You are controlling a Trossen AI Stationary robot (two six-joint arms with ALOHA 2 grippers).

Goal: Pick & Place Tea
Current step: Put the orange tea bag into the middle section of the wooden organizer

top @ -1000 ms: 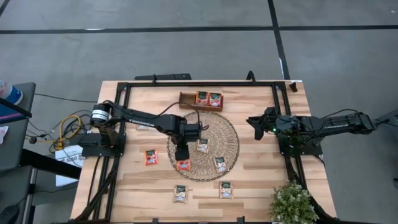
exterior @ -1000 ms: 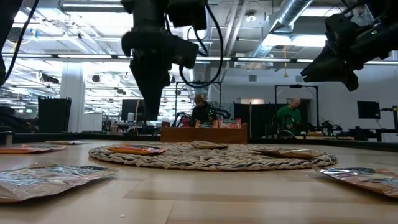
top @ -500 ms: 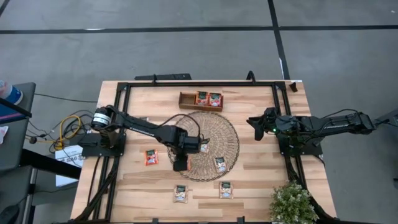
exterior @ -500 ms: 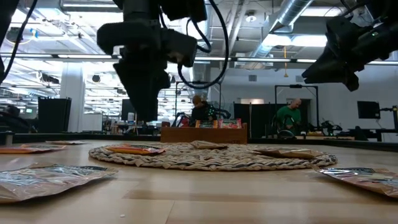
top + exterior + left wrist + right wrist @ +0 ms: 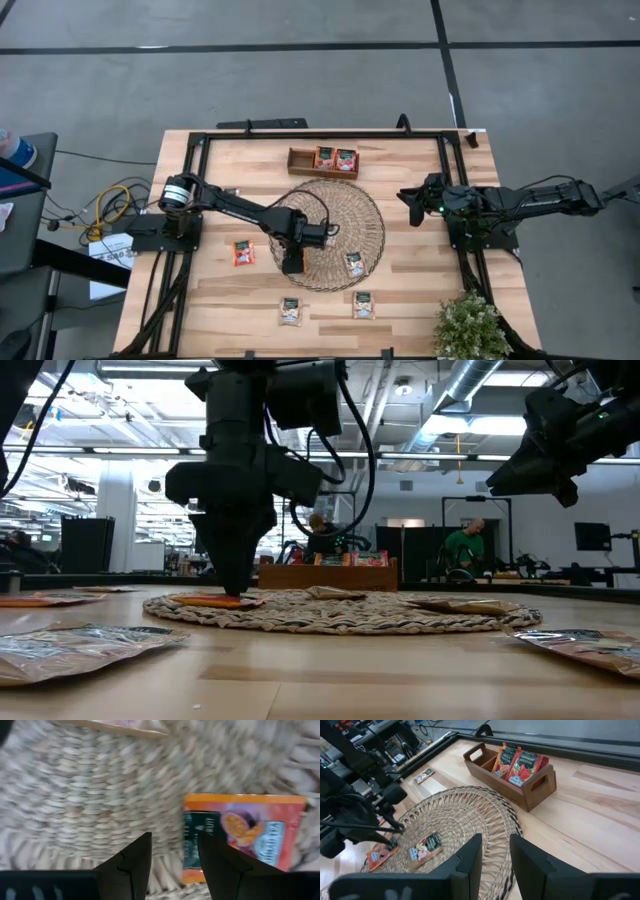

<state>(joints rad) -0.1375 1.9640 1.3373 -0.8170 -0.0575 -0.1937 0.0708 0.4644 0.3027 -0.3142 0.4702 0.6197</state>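
From the high view we record the left claw point(image 5: 291, 264) lowered over the near-left edge of the round woven mat point(image 5: 345, 210), the arm reaching in from the left side of the tabletop point(image 5: 410, 290). A red-orange tea sachet point(image 5: 243, 252) lies on the bare wood just left of the mat, one beige sachet point(image 5: 354, 264) lies on the mat's near-right part, and two further sachets point(image 5: 291, 310) lie on the wood nearer the front edge. The wooden divided tray point(image 5: 323, 161) at the far side holds two red sachets. The right claw point(image 5: 410, 199) hangs beside the mat's right edge, well apart from any sachet. A small potted plant point(image 5: 470, 328) stands at the near-right corner. In the low view we see the left claw point(image 5: 232, 565) with its tips down at the mat, just above an orange sachet point(image 5: 215, 600) lying flat there. In the left wrist view the fingers point(image 5: 134, 862) stand apart with a narrow gap and nothing between them; an orange sachet with a dark green band point(image 5: 242, 837) lies flat on the weave just beside one fingertip. In the right wrist view its fingers point(image 5: 470, 860) stand apart, empty, above the mat point(image 5: 465, 815), with the tray point(image 5: 512, 770) beyond.
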